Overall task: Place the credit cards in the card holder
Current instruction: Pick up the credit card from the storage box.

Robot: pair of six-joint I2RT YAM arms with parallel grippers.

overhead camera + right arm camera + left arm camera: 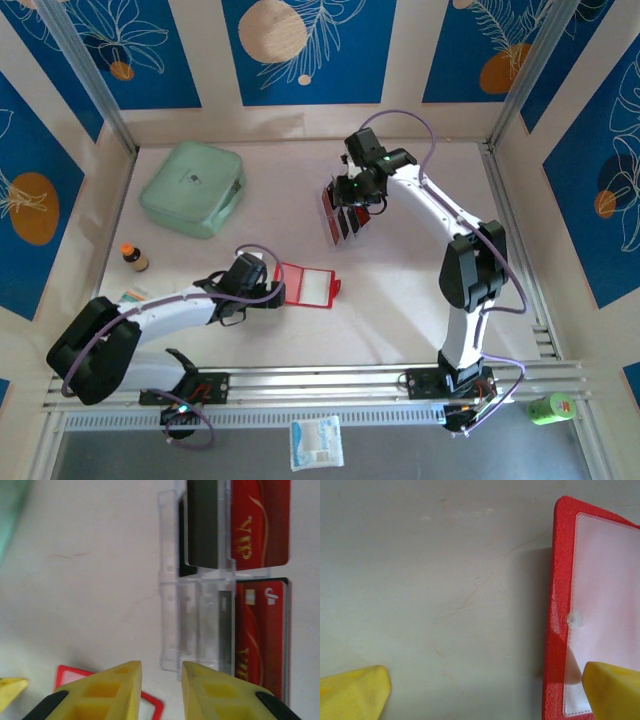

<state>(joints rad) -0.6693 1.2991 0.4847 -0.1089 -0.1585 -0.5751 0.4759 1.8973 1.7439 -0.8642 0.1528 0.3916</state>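
Several red credit cards [341,216] with dark parts stand in a clear plastic rack [195,620] mid-table. In the right wrist view a red VIP card [260,525] and a second red card [260,640] sit right of a dark one [202,525]. My right gripper [358,195] hovers at the rack, its jaws [161,680] a little apart with nothing between them. The card holder [307,285], a red wallet, lies open and flat, showing a clear window [610,605] and a pale dot clasp [574,620]. My left gripper [485,695] is wide open at the wallet's left edge, one fingertip [615,690] over the window.
A mint-green case [192,187] lies at the back left. A small brown bottle [134,258] stands near the left arm. A green can [550,407] and a white packet [316,442] lie off the table in front, beyond the rail.
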